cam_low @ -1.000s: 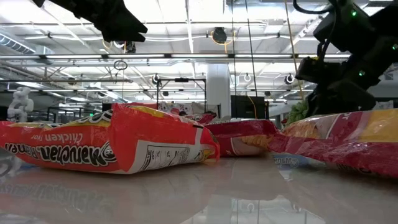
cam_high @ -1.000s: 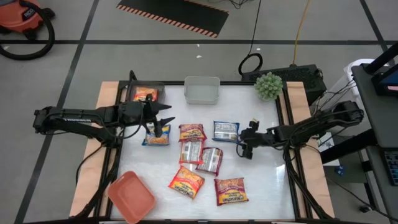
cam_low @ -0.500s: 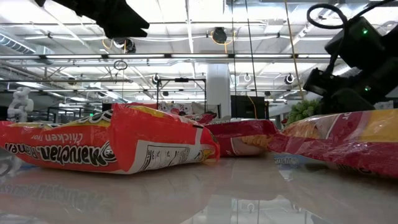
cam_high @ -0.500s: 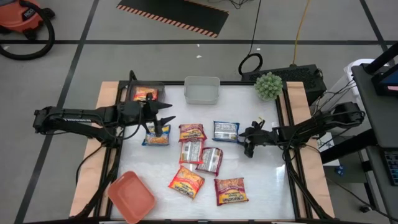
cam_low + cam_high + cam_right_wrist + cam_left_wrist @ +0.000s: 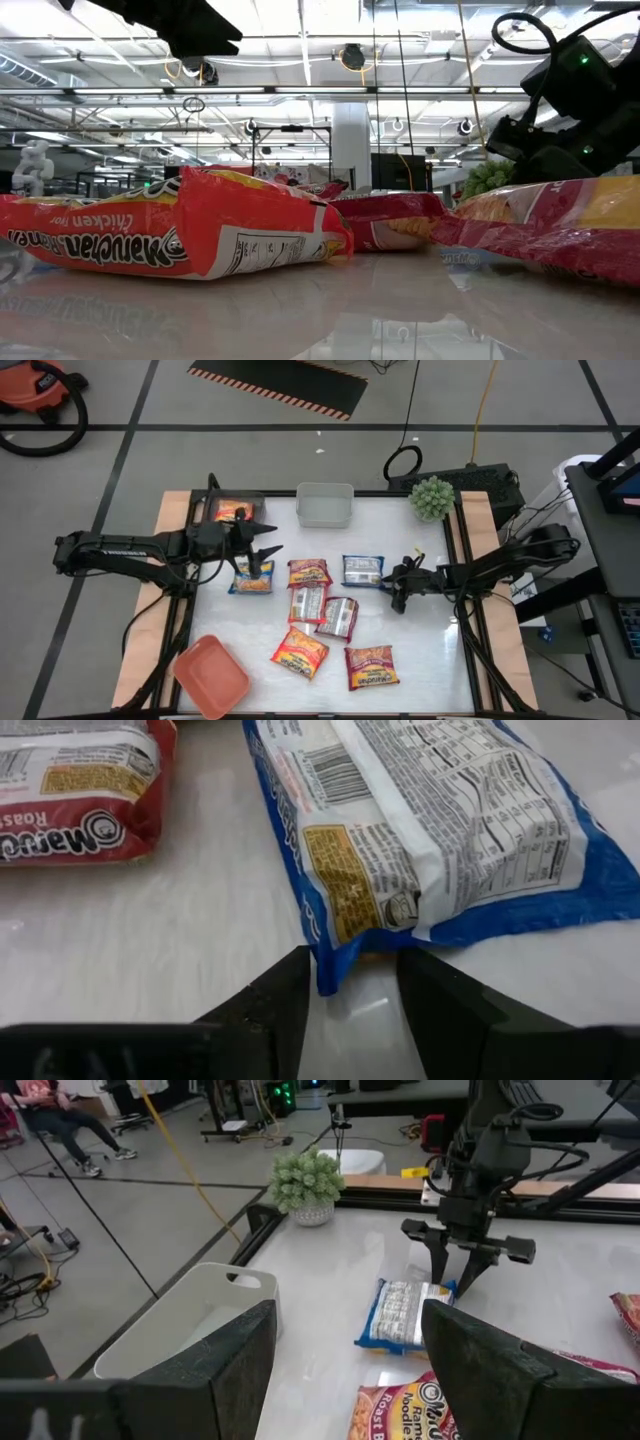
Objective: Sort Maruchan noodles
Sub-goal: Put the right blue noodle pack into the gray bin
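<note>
Several Maruchan packets lie flat on the white table: a blue-yellow one (image 5: 250, 578), orange-red ones (image 5: 309, 572) (image 5: 300, 651) (image 5: 370, 665), silvery-pink ones (image 5: 338, 617), and a blue one (image 5: 363, 570). My right gripper (image 5: 397, 592) (image 5: 352, 960) is low at the blue packet's right end. It is open, with the packet's corner (image 5: 325, 978) between its fingers. My left gripper (image 5: 268, 542) (image 5: 348, 1315) hangs open above the blue-yellow packet and faces right across the table. In the left wrist view my right gripper (image 5: 455, 1285) points down at the blue packet (image 5: 400, 1312). My right gripper comes slanting down from the table's right side. Its open fingers (image 5: 262, 1010) stand on either side of the blue packet's corner (image 5: 325, 978), which lies on the table. Whether they touch it I cannot tell.
A grey bin (image 5: 325, 506) stands at the far edge. A clear bin (image 5: 238, 510) at the far left holds a packet. A salmon-red bin (image 5: 211, 677) sits at the near left corner, and a small plant (image 5: 432, 498) at the far right corner. Bare table lies right of the packets.
My right gripper has dropped lower. The packets lie where they were.
</note>
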Robot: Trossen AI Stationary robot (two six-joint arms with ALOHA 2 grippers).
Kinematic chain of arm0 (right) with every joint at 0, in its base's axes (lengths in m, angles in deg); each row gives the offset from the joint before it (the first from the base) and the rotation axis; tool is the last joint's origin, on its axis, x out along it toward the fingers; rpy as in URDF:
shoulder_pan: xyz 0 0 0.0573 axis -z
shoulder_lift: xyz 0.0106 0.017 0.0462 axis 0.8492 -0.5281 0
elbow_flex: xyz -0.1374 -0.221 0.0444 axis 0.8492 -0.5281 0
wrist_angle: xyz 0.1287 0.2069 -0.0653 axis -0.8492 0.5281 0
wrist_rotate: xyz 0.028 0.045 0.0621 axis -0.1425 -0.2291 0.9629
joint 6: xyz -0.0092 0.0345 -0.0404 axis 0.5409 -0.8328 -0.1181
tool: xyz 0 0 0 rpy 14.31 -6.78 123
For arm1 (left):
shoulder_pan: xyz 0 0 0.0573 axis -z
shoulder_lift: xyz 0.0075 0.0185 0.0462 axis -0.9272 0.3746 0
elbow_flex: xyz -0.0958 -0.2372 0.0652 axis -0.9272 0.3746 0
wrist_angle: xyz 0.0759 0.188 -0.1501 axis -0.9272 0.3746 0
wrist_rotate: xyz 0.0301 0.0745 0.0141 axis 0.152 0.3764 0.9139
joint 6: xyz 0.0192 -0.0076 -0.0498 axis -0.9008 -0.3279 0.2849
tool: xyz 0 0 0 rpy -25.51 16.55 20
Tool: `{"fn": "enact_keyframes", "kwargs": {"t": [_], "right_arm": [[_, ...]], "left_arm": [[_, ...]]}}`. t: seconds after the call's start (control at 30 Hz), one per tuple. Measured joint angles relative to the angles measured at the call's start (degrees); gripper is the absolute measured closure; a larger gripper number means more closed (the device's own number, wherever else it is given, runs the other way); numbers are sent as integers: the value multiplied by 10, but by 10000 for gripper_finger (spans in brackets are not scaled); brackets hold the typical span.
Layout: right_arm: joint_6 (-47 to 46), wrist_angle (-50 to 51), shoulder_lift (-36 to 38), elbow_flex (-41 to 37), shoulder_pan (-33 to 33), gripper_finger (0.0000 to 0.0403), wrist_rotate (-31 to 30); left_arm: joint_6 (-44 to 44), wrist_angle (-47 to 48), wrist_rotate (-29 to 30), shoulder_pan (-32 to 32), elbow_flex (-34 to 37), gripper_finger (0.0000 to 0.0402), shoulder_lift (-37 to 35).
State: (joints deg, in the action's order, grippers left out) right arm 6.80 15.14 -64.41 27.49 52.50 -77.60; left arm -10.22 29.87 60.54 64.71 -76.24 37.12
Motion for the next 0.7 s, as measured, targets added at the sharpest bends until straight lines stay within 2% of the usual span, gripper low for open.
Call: {"fn": "enact_keyframes", "kwargs": {"t": [0.27,0.57,0.7], "right_arm": [[10,-91,-76,0,7,272,0],[35,-110,-88,0,26,392,4],[61,-129,-85,0,32,393,7]], "left_arm": [[0,0,0,0,0,146,0],[-1,0,0,0,0,146,0],[-2,0,0,0,0,146,0]]}}
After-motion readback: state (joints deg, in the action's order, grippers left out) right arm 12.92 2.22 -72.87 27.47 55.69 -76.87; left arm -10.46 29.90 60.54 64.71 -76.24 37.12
